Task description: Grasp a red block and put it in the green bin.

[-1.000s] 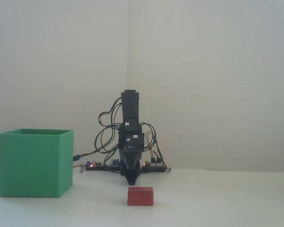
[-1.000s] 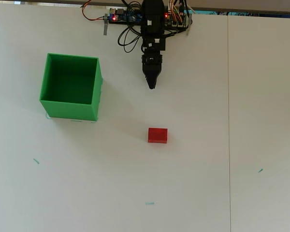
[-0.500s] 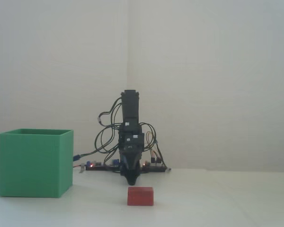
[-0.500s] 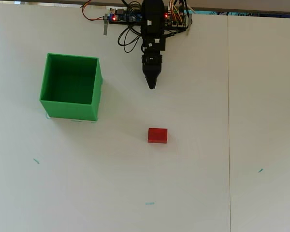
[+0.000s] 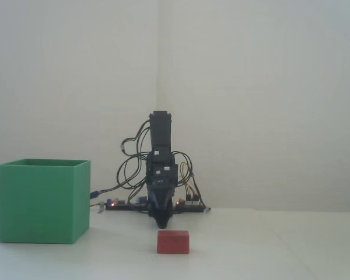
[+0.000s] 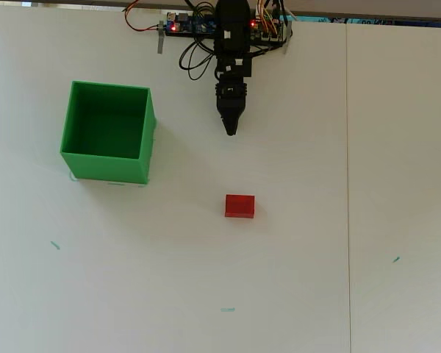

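Arm parked, block untouched.
Fixed view: gripper [image 5: 161, 223] points down near the table's far edge, jaws pressed together, empty; block [image 5: 173, 242] sits nearer the front edge, bin [image 5: 42, 201] left.
Overhead view: block [image 6: 239, 206] lies mid-table, apart from gripper [image 6: 231, 131] and bin [image 6: 104, 167]; it looks light, rigid, best pinched across its narrower sides.

Red block [image 5: 173, 242] right of green bin [image 5: 42, 201]

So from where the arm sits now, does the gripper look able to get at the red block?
Probably yes. In the overhead view the gripper points toward the red block, with only bare table between them. The green bin stands well off to the left.
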